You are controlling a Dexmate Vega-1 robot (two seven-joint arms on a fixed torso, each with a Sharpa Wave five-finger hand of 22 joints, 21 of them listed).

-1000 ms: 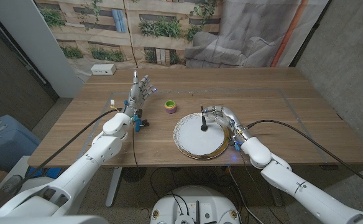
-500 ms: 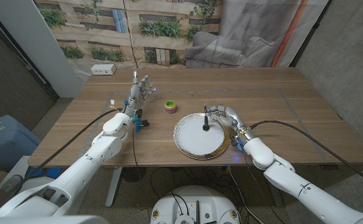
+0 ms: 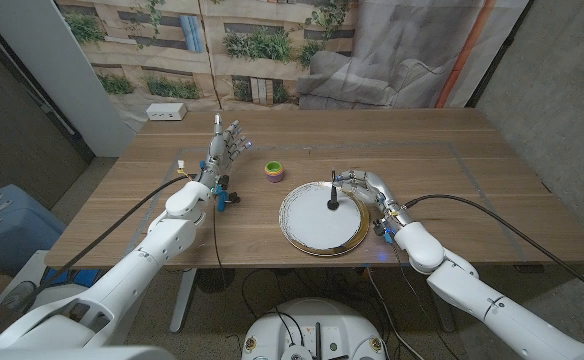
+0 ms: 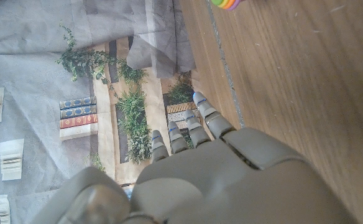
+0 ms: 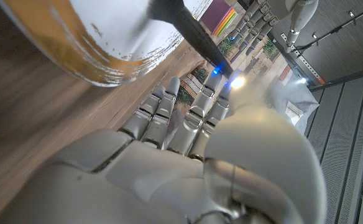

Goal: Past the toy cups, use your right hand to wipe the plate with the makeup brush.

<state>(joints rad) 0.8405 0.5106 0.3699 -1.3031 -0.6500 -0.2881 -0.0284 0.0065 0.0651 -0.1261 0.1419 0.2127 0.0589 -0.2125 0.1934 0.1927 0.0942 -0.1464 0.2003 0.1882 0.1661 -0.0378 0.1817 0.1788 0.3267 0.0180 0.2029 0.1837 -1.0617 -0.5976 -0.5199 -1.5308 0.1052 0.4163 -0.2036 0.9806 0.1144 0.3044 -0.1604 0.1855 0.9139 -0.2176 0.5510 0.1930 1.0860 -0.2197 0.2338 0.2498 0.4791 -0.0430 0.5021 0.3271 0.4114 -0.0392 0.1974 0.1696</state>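
Brush (image 3: 332, 196) is standing nearly upright on the plate (image 3: 302, 232), its dark head touching the white surface toward the plate's right side, and your right hand (image 3: 364, 190) is pinching its handle from the right edge of the plate. From the head view you are getting the layout: the plate is lying near the table's (image 3: 472, 170) front edge, the stacked cups (image 3: 272, 170) are sitting just beyond its far left rim, and your left hand (image 3: 224, 145) is waiting well to the left of the cups, standing up off the wood with fingers spread and holding nothing. Your right wrist view is giving you what the head view is not: the gold-banded plate rim (image 5: 76, 59) close up against the wood, and the black brush handle (image 5: 191, 34) crossing it toward the fingers (image 5: 163, 106), which are lying close together; where exactly they are meeting the handle is too blurred to tell. Your left wrist view is showing the back of your left hand (image 4: 219, 174), its fingers straight and slightly parted against the printed backdrop, with the cups (image 4: 226, 4) just clipping the frame's edge.
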